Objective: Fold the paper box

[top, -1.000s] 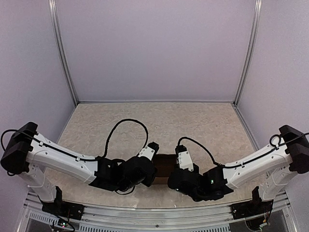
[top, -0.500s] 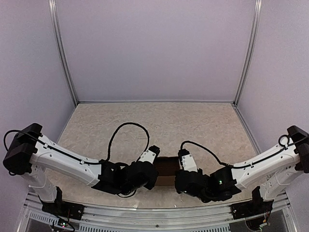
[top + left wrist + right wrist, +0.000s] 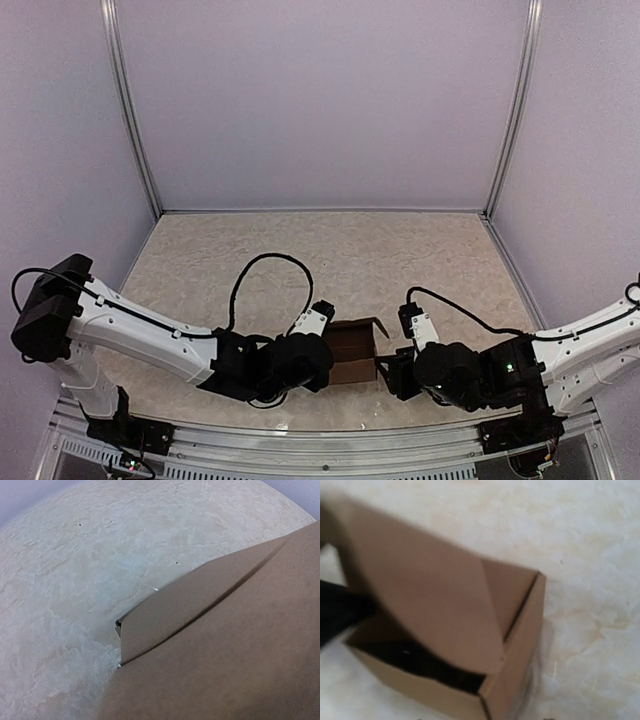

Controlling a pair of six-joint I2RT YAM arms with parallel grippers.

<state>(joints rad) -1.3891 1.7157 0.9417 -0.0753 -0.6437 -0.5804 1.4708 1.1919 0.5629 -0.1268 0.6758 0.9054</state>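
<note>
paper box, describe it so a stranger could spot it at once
On the beige table, look near the front edge, between the left arm and right arm. The paper box sits there: a small cardboard cube, top flap raised, the only brown thing.

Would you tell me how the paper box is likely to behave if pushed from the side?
The paper box is probably light: thin brown cardboard, hollow inside, so it would likely slide on the smooth table rather than resist. Its lid flap hangs half open, so it would probably flex or swing if pressed.
</note>
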